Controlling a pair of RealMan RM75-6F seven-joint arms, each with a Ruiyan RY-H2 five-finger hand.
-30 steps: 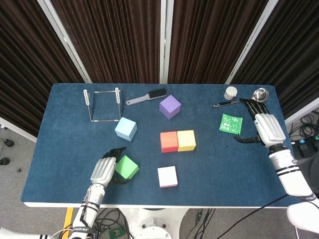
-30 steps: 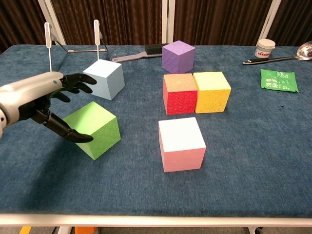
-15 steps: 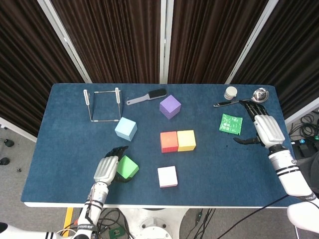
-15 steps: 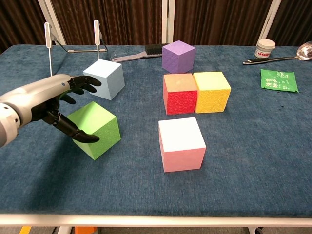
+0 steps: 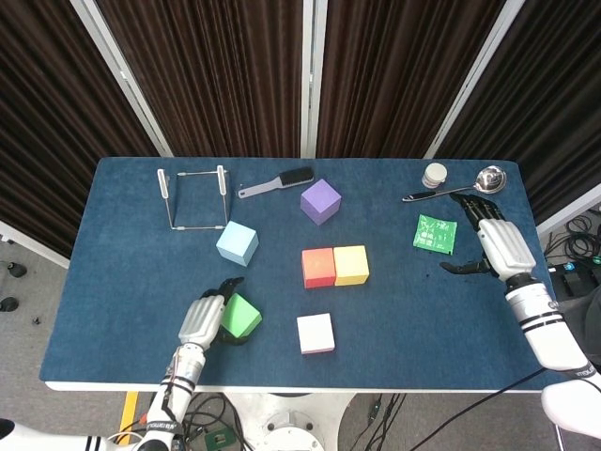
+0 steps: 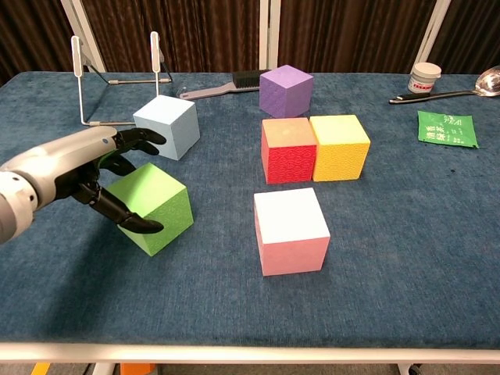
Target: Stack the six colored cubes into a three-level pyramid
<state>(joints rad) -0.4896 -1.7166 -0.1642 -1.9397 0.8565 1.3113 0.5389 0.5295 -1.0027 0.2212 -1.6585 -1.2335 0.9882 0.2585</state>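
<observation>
The left hand (image 6: 74, 176) is closing its fingers (image 6: 129, 223) around the green cube (image 6: 152, 207), not yet gripping; next it needs a firm grasp and a lift toward the red cube (image 6: 287, 150). The right hand (image 5: 498, 242) is hovering open-fingered.

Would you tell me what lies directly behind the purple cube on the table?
Behind the purple cube, slightly to its left, lies a black-bristled brush on the blue table. The strip right behind the cube's far faces is hidden in the chest view.
</observation>
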